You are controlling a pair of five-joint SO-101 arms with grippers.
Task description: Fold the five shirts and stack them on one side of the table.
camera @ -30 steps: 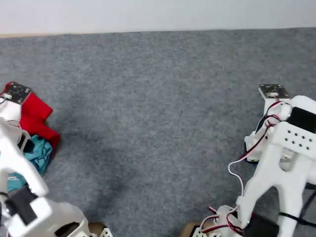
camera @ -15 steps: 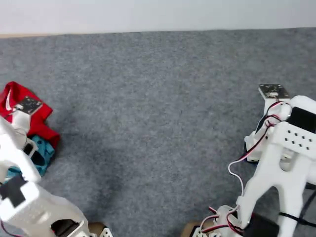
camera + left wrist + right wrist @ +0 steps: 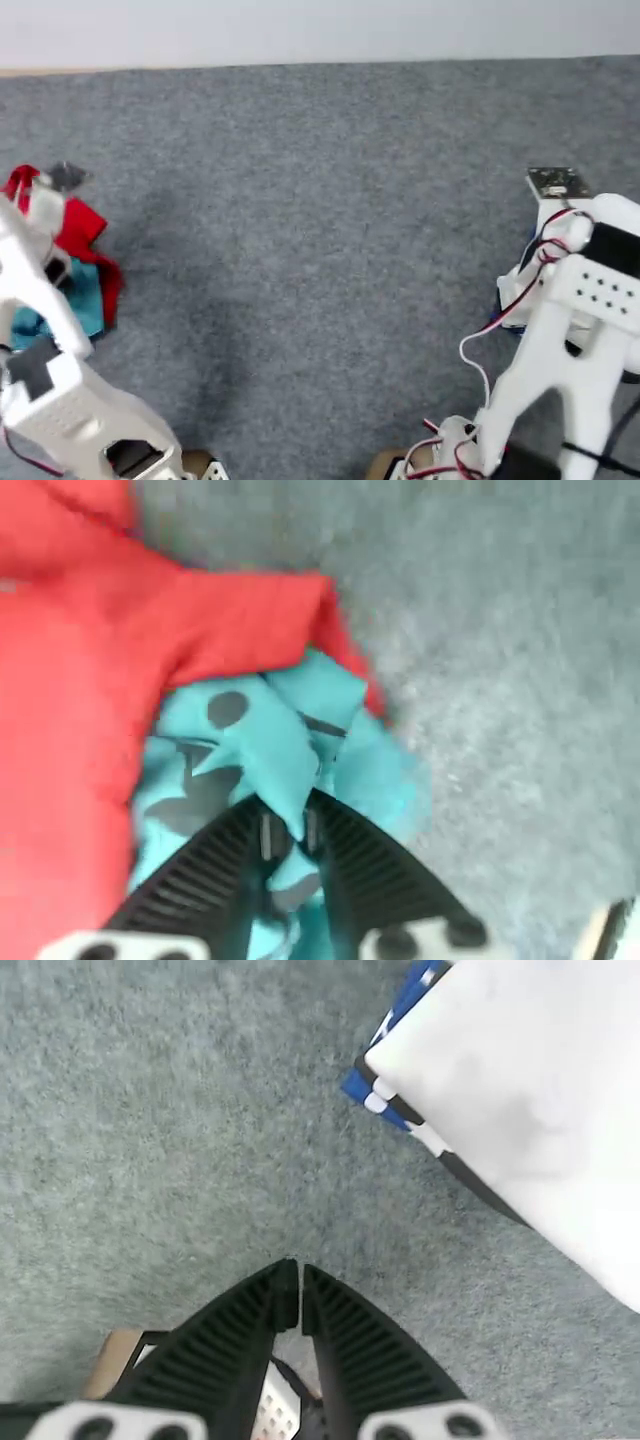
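The left gripper (image 3: 285, 832) pinches a fold of the teal spotted shirt (image 3: 300, 730), crumpled against the red shirt (image 3: 80, 680) at the grey table's (image 3: 320, 200) left edge. The right gripper (image 3: 298, 1285) hangs over the right side, jaws pressed together, empty.

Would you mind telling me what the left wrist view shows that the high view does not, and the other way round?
The left wrist view adds the left gripper, its fingers closed on a fold of the teal shirt, and that shirt's dark spots. The high view adds the right arm standing at the right and the pale wall behind. Both share the teal shirt lying against the red shirt on the grey table.
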